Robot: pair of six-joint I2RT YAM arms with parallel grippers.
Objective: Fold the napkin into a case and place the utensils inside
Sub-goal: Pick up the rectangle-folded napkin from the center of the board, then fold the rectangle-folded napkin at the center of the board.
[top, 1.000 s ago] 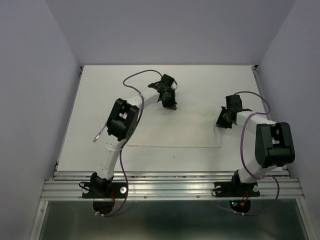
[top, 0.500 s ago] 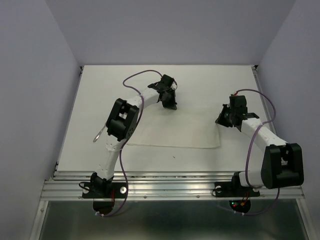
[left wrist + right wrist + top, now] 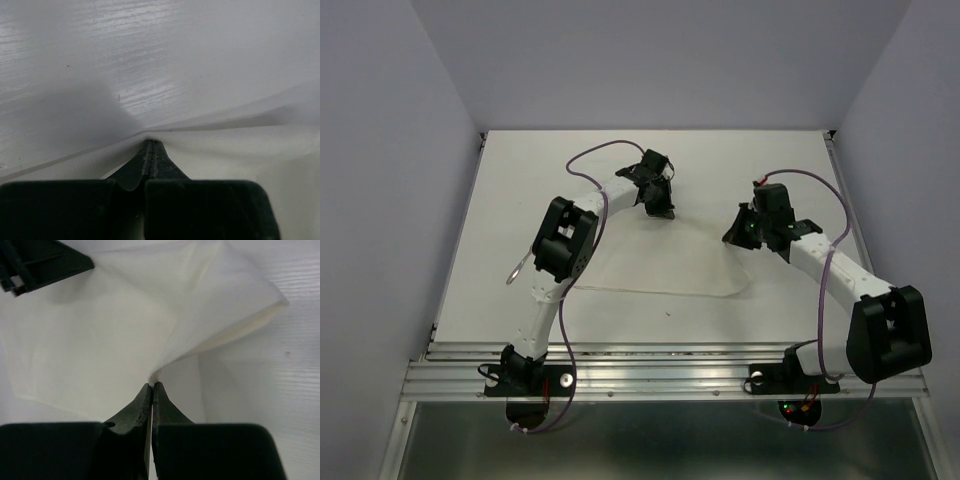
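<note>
- Left arm (image 3: 546,318) and right arm (image 3: 817,264): white tubular links, bulky black joint housings.
- A purple cable (image 3: 582,157) loops along each.
- Left claw (image 3: 663,212), right claw (image 3: 730,238): black tapered fingers (image 3: 163,168).
- Black bases (image 3: 512,368); red and green lights (image 3: 783,407) by the right one.

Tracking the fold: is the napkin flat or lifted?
Partly lifted: right gripper pinches one corner of the napkin up, sheet curling over; left gripper pinches its far edge.

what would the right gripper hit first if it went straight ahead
The napkin that the right gripper is pinching, raised just ahead of it; the left gripper lies beyond, to one side.
</note>
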